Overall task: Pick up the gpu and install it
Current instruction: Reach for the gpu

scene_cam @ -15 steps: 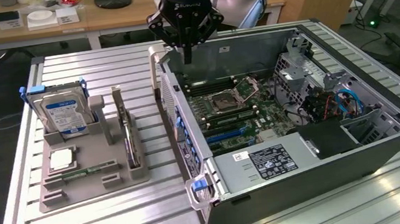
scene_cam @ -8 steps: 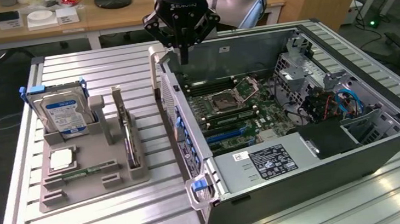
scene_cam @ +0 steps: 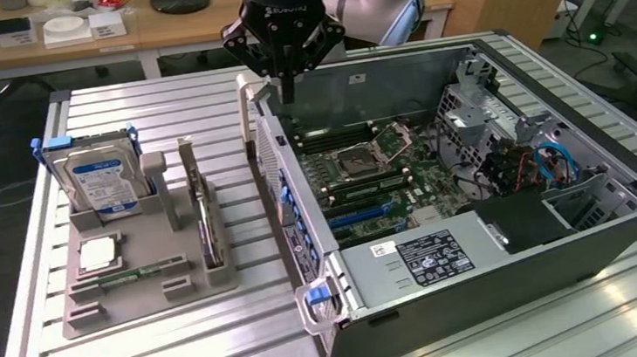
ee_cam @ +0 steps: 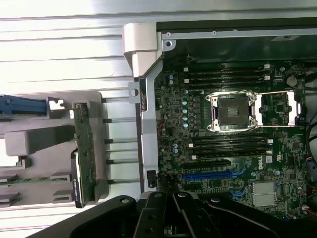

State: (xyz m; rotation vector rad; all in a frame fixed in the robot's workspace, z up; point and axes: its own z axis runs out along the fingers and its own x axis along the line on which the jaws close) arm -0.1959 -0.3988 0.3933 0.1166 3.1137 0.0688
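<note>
Arm vertical, wrist pointing straight down over edge of open computer case (scene_cam: 483, 299). Gripper (scene_cam: 285, 92) pressed together, pinching nothing, tips near case rim. Gpu (scene_cam: 197, 203) stands on edge in grey holder (scene_cam: 132, 303), at 8 o'clock from gripper in exterior view, well apart, untouched.

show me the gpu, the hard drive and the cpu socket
gpu (ee_cam: 84, 148): wrist view, on the green board's upper edge
hard drive (scene_cam: 102, 183): exterior view, on its blue-white label
cpu socket (ee_cam: 233, 113): wrist view, on the socket's centre
</note>
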